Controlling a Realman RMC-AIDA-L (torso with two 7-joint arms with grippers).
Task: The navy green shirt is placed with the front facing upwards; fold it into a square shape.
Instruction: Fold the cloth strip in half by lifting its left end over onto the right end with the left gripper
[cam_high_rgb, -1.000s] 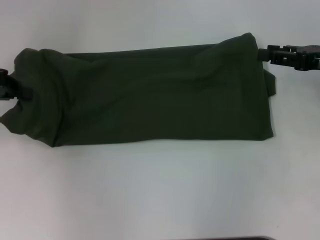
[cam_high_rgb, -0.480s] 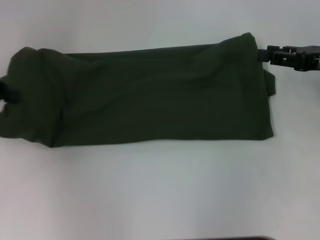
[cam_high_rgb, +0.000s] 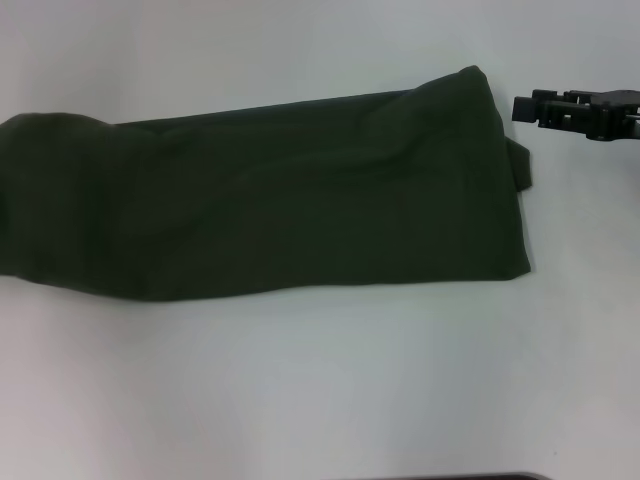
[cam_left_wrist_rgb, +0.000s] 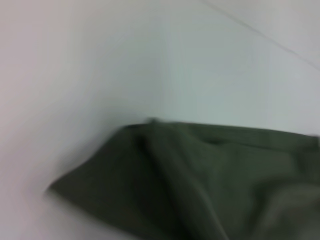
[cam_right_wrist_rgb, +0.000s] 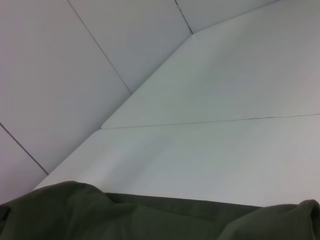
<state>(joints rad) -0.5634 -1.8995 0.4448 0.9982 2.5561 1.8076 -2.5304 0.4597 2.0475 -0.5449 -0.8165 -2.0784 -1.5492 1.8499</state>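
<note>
Olive cotton shirt (cam_high_rgb: 270, 195) — long wrinkled band on smooth white table (cam_high_rgb: 320, 390) — right gripper (cam_high_rgb: 520, 108) beside it, jaws' state unclear.

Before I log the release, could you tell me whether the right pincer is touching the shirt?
Apart. In the head view a strip of white table shows between the right pincer and the navy green shirt.

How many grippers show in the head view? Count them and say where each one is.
1. The right gripper is at the right edge, just off the shirt's far right corner and apart from it. The left gripper is out of view beyond the left edge.
</note>
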